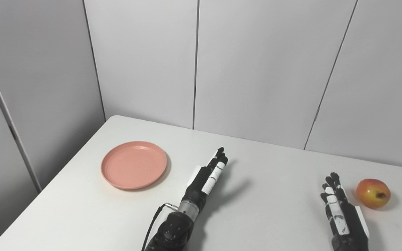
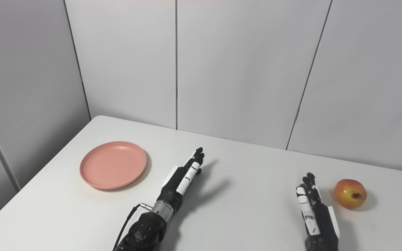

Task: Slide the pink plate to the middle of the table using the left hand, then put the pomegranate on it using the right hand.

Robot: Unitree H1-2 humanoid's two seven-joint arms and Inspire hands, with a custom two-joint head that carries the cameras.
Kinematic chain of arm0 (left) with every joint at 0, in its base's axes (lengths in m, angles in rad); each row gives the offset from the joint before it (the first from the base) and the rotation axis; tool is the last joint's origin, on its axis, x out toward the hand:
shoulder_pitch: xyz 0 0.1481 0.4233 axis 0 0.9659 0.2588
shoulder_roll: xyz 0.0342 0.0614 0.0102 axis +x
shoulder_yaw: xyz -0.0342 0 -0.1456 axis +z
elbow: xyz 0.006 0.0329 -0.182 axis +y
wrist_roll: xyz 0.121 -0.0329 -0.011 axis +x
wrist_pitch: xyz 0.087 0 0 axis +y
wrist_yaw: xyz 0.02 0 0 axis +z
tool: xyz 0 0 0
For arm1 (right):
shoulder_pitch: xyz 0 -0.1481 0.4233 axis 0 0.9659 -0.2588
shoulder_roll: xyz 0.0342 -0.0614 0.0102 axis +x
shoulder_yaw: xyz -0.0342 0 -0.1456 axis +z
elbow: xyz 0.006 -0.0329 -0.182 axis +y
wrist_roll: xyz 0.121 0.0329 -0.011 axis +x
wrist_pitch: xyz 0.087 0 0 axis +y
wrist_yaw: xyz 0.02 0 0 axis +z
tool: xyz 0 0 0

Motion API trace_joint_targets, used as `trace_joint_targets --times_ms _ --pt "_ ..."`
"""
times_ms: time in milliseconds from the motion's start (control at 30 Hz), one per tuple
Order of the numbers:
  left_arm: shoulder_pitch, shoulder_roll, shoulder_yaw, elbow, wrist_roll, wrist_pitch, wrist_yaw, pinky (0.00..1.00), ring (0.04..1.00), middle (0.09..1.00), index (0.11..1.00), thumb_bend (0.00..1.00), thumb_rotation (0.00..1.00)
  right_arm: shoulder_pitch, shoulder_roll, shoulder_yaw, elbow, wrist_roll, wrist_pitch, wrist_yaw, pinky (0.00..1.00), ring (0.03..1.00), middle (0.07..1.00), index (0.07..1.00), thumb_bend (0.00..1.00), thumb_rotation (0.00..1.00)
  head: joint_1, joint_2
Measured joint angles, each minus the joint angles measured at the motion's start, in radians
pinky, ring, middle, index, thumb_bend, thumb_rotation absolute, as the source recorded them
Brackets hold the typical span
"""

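Note:
The pink plate [image 1: 134,164] lies empty on the left part of the white table [image 1: 263,167]. The red and yellow pomegranate [image 1: 373,193] lies on the table at the far right. My left hand [image 1: 209,176] is above the table's middle, to the right of the plate and apart from it, fingers stretched out straight, holding nothing. My right hand [image 1: 339,209] is just left of the pomegranate and apart from it, fingers straight and open, empty. The plate [image 2: 113,165], pomegranate [image 2: 349,194], left hand [image 2: 183,179] and right hand [image 2: 311,205] also show in the right eye view.
Grey wall panels [image 1: 257,69] stand close behind the table's far edge and along its left side. A black cable [image 1: 154,223] runs by my left wrist. Bare tabletop lies between the two hands.

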State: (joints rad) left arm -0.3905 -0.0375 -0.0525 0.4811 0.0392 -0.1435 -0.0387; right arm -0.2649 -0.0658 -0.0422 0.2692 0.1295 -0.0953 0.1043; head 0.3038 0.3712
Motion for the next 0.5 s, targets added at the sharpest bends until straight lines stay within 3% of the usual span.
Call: trace_joint_targets --times_ms 500 --pt "0.005 0.001 0.004 -0.009 0.008 -0.003 0.018 0.94 0.972 0.988 0.977 0.57 1.00 0.002 0.003 0.002 -0.005 -0.012 -0.001 0.001 1.00 1.000 1.000 1.000 0.46 0.82 -0.026 0.009"
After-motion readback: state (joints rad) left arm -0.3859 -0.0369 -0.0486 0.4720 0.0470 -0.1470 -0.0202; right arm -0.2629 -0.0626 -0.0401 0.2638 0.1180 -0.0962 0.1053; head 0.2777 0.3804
